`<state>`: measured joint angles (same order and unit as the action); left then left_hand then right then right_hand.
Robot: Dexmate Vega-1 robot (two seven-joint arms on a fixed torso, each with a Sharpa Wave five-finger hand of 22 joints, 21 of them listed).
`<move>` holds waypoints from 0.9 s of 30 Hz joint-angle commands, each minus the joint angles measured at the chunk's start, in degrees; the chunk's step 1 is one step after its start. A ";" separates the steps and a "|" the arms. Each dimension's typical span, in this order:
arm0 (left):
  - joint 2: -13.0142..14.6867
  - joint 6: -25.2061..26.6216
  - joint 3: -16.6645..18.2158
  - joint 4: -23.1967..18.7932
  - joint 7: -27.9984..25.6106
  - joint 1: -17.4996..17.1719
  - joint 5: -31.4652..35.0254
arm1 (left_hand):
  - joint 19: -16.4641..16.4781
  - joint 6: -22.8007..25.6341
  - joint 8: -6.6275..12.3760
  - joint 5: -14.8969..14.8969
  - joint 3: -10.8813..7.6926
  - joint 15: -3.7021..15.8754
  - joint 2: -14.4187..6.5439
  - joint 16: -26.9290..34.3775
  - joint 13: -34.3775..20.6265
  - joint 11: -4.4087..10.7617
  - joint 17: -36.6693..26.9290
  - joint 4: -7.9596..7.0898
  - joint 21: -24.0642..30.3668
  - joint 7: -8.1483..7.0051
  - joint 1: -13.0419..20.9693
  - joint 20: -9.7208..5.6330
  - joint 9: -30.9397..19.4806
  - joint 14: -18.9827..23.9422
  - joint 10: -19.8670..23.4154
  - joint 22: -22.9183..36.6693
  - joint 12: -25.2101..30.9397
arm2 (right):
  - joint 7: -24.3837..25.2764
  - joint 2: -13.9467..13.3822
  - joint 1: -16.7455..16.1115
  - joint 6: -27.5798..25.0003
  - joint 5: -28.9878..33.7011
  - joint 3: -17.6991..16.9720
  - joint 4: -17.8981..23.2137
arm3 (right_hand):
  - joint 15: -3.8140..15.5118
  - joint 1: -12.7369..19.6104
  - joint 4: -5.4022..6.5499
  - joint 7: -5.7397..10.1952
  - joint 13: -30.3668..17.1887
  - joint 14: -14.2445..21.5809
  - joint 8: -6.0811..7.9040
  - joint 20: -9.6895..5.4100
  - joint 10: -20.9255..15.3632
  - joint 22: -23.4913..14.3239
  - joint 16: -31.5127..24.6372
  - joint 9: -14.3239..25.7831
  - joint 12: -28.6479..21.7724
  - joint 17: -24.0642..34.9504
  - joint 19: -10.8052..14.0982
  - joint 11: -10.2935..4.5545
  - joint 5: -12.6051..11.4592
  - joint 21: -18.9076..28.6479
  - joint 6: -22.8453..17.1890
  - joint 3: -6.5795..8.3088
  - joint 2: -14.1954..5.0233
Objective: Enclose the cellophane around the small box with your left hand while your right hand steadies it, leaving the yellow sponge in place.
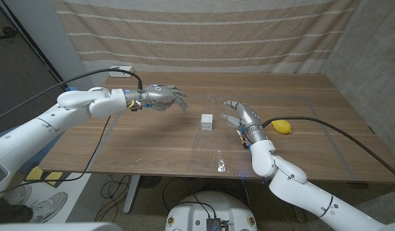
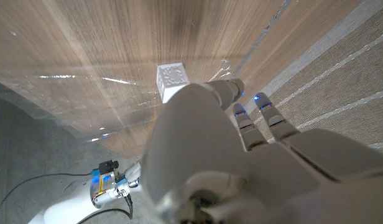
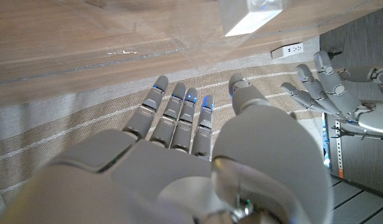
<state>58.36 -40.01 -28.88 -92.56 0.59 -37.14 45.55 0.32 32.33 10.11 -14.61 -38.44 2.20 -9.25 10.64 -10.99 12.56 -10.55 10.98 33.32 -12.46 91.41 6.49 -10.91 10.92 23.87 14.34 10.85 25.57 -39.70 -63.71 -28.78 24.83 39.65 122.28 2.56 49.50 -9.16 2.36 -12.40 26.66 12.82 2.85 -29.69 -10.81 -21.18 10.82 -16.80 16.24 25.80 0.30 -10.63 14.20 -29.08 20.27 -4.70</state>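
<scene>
Wooden table (image 1: 152,138) before striped curtain (image 1: 204,38); grey floor (image 1: 11,38)

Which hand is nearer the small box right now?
The right hand: it sits just beside the small box, between it and the yellow sponge. The left hand hovers farther off on the box's other side. Neither touches it.

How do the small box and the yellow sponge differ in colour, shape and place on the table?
The small box is white and cube-like; the yellow sponge is yellow and rounded. The box stands on the clear cellophane between the left hand and the right hand; the sponge lies on bare wood beyond the right hand. Neither is held.
</scene>
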 commanded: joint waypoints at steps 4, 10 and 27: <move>1.57 1.57 -5.47 -0.26 -12.35 2.41 17.28 | -2.66 -17.34 -0.47 0.23 4.57 3.72 0.03 0.12 0.21 -0.16 -0.51 -0.89 4.68 -0.01 2.42 -0.52 0.20 -4.64 -13.80 0.23 -0.79 | -9.06 -3.52 -0.48 -5.20 4.25 3.05 4.54 | 1.99 5.48 -1.60 0.59 -0.54 -2.91 -1.08 -0.03 2.17 -0.28 1.13 0.20 0.37 0.88 0.52 -0.25 -1.67 0.23 0.81 1.34 0.69; 1.96 2.22 -7.37 -0.02 -16.20 3.47 19.85 | -5.57 -28.83 -0.54 -0.70 5.37 2.24 -0.08 0.13 0.32 -0.31 -0.65 -0.89 6.63 0.08 2.17 -0.63 0.28 -7.66 -23.92 -0.46 -0.79 | -9.86 -3.40 -1.35 -5.62 3.64 2.93 4.89 | 2.07 6.84 -1.62 0.53 -0.54 -3.04 -1.16 -0.07 2.46 -0.28 1.52 0.21 0.46 0.79 0.39 -0.25 -1.72 0.19 0.85 2.11 0.53; -0.40 2.75 -13.89 4.13 -12.47 8.99 23.87 | -11.10 -43.28 -0.61 -3.75 5.22 -1.12 -0.67 0.08 0.40 -2.17 -0.83 -0.79 9.15 3.05 2.17 -0.34 0.51 -14.93 -35.56 -1.45 -0.82 | -17.58 -6.73 -1.43 -15.51 4.99 4.85 10.15 | 1.43 12.28 -1.67 0.69 -0.78 -5.89 -2.39 0.03 6.48 -0.14 4.32 0.30 1.71 0.72 -2.31 -0.79 -1.44 -0.88 5.61 5.79 1.13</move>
<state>60.31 -36.63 -37.88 -91.79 -13.82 -32.71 66.53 -9.25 -6.82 9.77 -17.47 -32.36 1.56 -9.21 10.65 -10.41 11.02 -11.08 10.19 41.77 -10.00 93.07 6.23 -10.39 -2.31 -8.29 12.82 10.18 13.04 -44.47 -65.21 -37.56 28.52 43.18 129.15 2.45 60.12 -10.76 2.89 -12.93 21.31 10.78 2.87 -23.85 -10.80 -17.34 10.81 -15.26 16.75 24.12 -0.26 -11.92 13.74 -24.61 24.80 -3.35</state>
